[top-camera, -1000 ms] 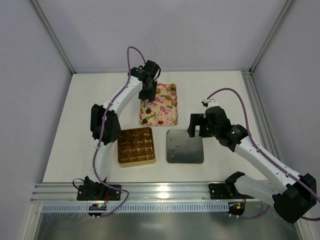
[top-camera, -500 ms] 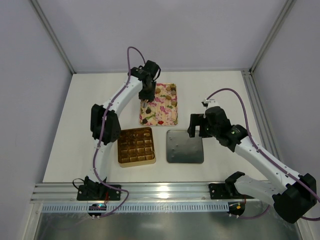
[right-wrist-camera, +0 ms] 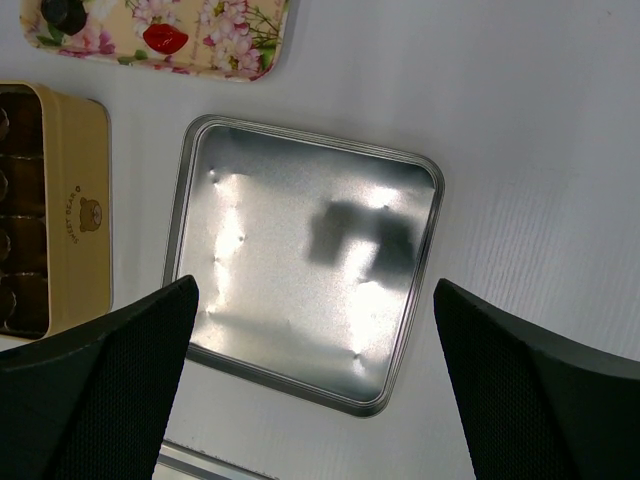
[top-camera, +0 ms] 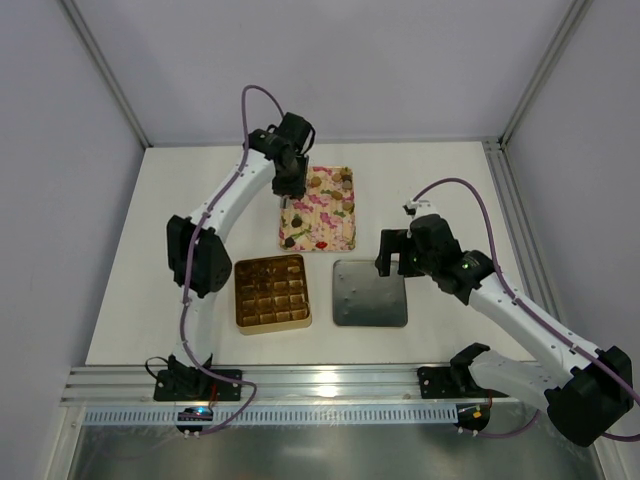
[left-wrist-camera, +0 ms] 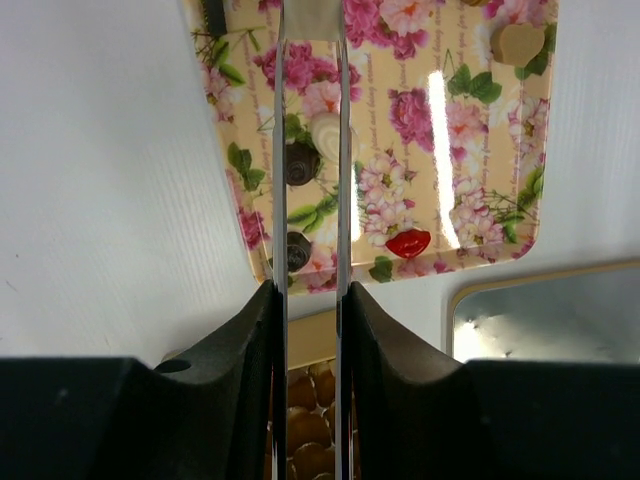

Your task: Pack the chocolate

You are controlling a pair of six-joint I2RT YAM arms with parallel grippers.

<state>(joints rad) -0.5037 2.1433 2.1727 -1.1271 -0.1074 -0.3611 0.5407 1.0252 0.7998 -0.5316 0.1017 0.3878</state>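
**Top external.** The gold box [top-camera: 272, 326] sits near-left on the table [top-camera: 450, 190], and its grid is empty. Just right of it lies the silver lid [top-camera: 370, 293], holding nothing. Beyond both is the floral tray [top-camera: 325, 215], with loose sweets scattered in it. The left gripper [top-camera: 288, 203] hangs over the tray's far-left part. The right gripper [top-camera: 395, 250] is above the lid's far edge.

**Left wrist.** The fingers [left-wrist-camera: 280, 150] run parallel with a narrow gap between them. A pale block sits between their tips, cut off by the frame edge, so I cannot tell whether it is pinched. Below them on the tray are a white sweet [left-wrist-camera: 325, 128], two dark sweets [left-wrist-camera: 300, 165] and a red sweet [left-wrist-camera: 408, 242].

**Right wrist.** The fingers [right-wrist-camera: 100, 350] are spread wide with nothing between them. The box is cropped at the left, showing its bear-printed wall.

**Change.** The left arm's elbow has swung left and its gripper has drawn slightly farther away. The right arm, box, lid and tray are unmoved.
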